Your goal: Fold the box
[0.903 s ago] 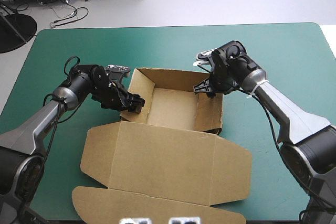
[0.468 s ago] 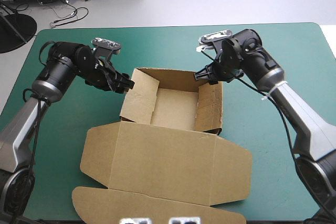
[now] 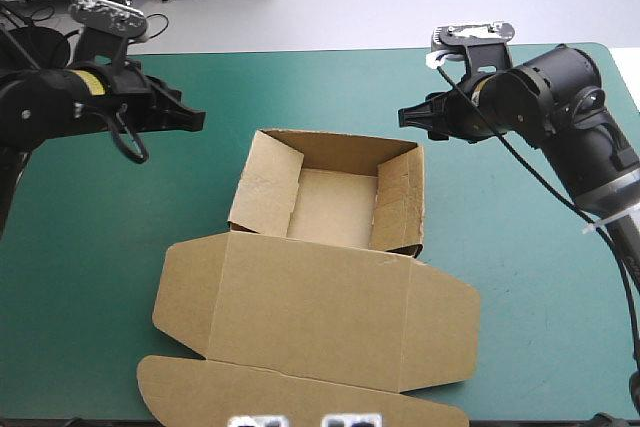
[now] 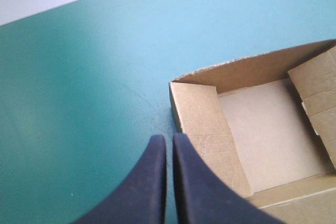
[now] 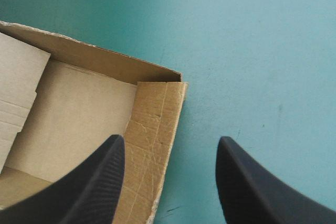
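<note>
Now, in the high view, the box point(image 3: 320, 287) lies in the middle of the table point(image 3: 540, 287), on the teal-green cover. Its tray stands open on the side toward the far edge, with its walls raised. The lid lies flat toward the near edge, and its rounded flap almost reaches that edge. The left gripper point(image 3: 192, 119) hangs over the far-left part of the table, pointing toward the tray's far-left corner and well apart from the board. The right gripper point(image 3: 408, 115) hangs just beyond the tray's far-right corner and does not touch the box either.

From the left wrist view, the two black fingers point(image 4: 197, 182) are pressed together with only a thin slit between them and nothing in it. Ahead of them and a little to one side sits the open tray — a side wall with its tucked flap, the pale floor and the far wall all show. Bare teal-green cover fills the other side.

From the right wrist view, the black fingers point(image 5: 94, 182) stand about half open and hold nothing. Between and below them lies a corner of the tray — one finger over the tray's inside, the other over bare cover beside the box. The creased side wall runs up between the two.
</note>
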You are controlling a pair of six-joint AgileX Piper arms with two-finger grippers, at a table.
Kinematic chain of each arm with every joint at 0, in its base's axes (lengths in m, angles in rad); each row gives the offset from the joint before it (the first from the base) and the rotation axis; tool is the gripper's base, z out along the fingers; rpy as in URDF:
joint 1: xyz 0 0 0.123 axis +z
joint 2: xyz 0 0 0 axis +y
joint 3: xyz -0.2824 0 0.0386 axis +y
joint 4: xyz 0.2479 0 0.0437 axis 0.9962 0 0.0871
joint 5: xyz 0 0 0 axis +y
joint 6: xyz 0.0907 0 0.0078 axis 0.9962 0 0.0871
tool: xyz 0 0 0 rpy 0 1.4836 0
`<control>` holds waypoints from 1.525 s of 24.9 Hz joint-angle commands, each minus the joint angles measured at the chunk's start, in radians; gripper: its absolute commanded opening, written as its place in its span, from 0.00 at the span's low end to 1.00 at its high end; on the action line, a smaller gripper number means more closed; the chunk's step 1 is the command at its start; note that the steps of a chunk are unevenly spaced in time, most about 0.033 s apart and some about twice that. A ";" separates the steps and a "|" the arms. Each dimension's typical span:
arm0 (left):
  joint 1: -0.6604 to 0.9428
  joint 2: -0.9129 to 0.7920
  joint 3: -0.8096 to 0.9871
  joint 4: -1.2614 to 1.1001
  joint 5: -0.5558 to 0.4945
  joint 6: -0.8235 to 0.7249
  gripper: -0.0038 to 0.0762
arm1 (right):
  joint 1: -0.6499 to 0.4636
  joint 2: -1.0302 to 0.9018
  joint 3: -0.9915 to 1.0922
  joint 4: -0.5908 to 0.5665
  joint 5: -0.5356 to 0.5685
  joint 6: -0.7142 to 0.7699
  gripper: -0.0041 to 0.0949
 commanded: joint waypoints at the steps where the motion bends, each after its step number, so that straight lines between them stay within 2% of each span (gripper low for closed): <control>1: -0.006 -0.098 -0.030 -0.001 -0.007 -0.006 0.04 | -0.059 -0.003 -0.025 0.087 -0.009 0.024 0.53; 6: -0.006 -0.182 -0.003 0.010 0.005 0.003 0.04 | -0.127 0.053 0.048 0.209 -0.009 -0.002 0.53; 10: -0.006 -0.275 0.122 0.030 -0.010 0.003 0.04 | -0.127 0.099 0.120 0.236 -0.016 -0.032 0.53; 16: -0.006 -0.455 0.445 0.030 -0.151 0.003 0.04 | -0.127 0.177 0.173 0.277 -0.058 -0.051 0.53; 22: -0.006 -0.644 0.865 0.030 -0.182 0.003 0.04 | -0.127 0.295 0.173 0.310 -0.077 -0.080 0.52; 24: -0.006 -0.684 0.958 0.030 -0.183 0.003 0.04 | -0.127 0.318 0.173 0.308 -0.077 -0.126 0.42; 26: -0.006 -0.711 1.015 0.030 -0.187 0.003 0.04 | -0.127 0.332 0.173 0.308 -0.072 -0.136 0.21; 27: -0.006 -0.721 1.036 0.030 -0.197 0.003 0.04 | -0.127 0.334 0.173 0.308 -0.072 -0.142 0.04; 33: -0.006 -0.724 1.054 0.035 -0.210 -0.007 0.04 | -0.129 0.329 0.168 0.260 -0.086 -0.145 0.02; 38: -0.006 -0.724 1.054 0.078 -0.206 -0.007 0.04 | -0.196 0.300 0.141 0.236 -0.075 -0.145 0.02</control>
